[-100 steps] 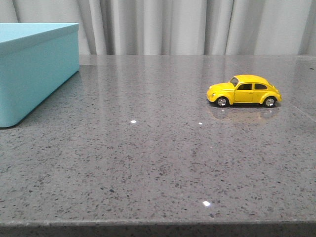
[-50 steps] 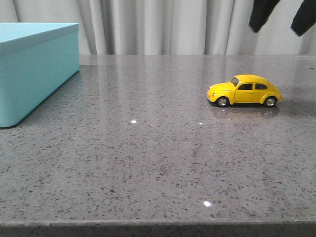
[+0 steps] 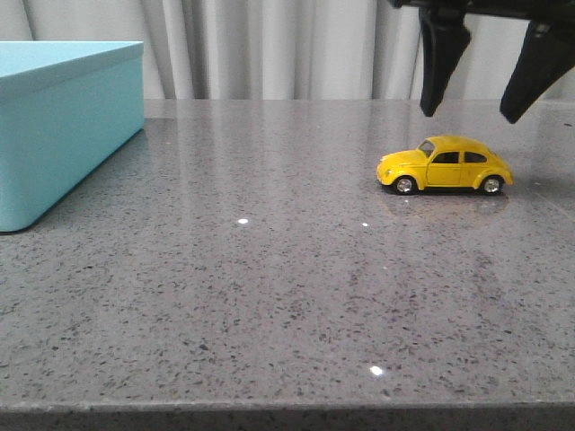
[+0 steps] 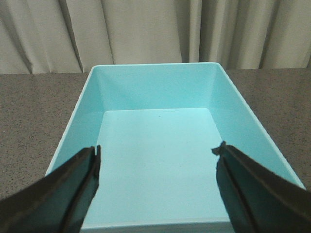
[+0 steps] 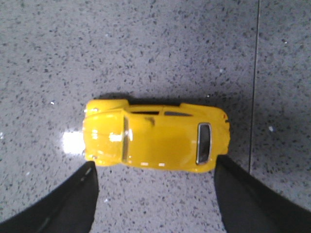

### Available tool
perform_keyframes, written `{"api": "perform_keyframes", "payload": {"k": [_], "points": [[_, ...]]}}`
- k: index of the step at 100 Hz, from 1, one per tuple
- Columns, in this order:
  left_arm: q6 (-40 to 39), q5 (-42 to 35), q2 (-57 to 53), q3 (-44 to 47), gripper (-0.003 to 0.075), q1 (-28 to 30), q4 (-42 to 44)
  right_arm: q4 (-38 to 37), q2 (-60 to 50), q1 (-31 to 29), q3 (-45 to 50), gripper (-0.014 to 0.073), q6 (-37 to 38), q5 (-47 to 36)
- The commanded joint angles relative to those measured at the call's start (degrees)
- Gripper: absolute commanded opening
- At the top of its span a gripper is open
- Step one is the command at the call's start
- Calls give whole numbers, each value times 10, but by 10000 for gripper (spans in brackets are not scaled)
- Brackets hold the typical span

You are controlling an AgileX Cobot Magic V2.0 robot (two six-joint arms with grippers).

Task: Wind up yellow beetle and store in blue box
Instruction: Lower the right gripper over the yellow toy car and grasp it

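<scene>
The yellow beetle (image 3: 446, 165) stands on its wheels on the grey table at the right, nose to the left. My right gripper (image 3: 472, 112) hangs open just above it, black fingers spread wide. In the right wrist view the beetle (image 5: 155, 137) is seen from above, just beyond the open fingertips of the gripper (image 5: 155, 167). The blue box (image 3: 61, 121) stands at the far left, open-topped. My left gripper (image 4: 158, 153) is open and empty over the box's bare inside (image 4: 155, 141); it does not show in the front view.
The speckled grey tabletop (image 3: 269, 269) runs to a front edge near the bottom of the front view. A straight seam (image 5: 254, 82) crosses the table beside the beetle. White curtains (image 3: 296, 45) hang behind the table.
My right gripper has come down into the front view from above, from out of view to open just over the beetle. The beetle and the box have not moved.
</scene>
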Motion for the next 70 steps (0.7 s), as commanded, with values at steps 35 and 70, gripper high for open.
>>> {"api": "perform_keyframes", "payload": {"k": [35,70], "points": [[-1,-40,6,-22,496,1,-7,-3,26,-2,-29,508,24,-8],[-1,-40,6,-22,496,1,-7,-5,42,-2,-29,508,25,-2]]}}
